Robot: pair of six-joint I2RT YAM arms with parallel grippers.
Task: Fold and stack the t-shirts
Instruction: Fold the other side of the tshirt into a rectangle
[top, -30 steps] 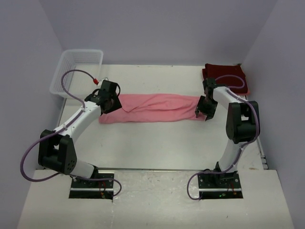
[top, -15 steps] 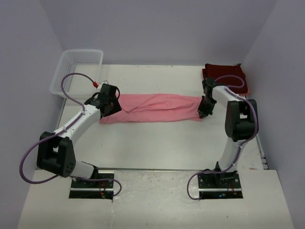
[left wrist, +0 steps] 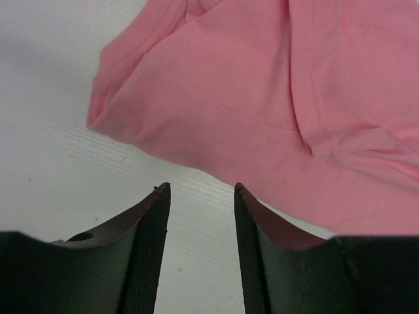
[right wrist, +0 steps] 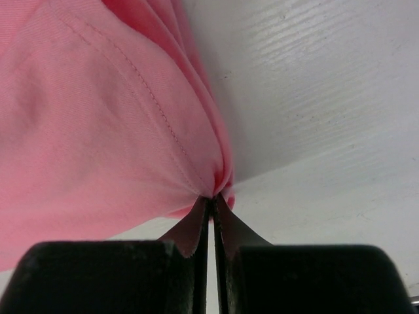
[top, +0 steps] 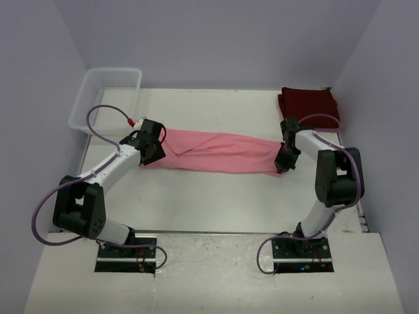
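The light pink t-shirt (top: 219,153) lies folded into a long band across the middle of the table. My right gripper (top: 280,167) is shut on its right end, the cloth (right wrist: 118,131) bunched at the fingertips (right wrist: 196,219). At the left end, my left gripper (top: 155,152) stands open just short of the pink cloth (left wrist: 262,98), bare table between its fingers (left wrist: 147,222). The dark maroon t-shirt (top: 308,103) lies folded at the back right corner.
A white lattice basket (top: 105,97) stands at the back left. The right arm's cable loops near the maroon shirt. The table's near edge runs past both arm bases.
My right gripper closed on the pink shirt's right end and pulled it toward the near side, slanting the band. The left gripper lowered slightly and stayed open.
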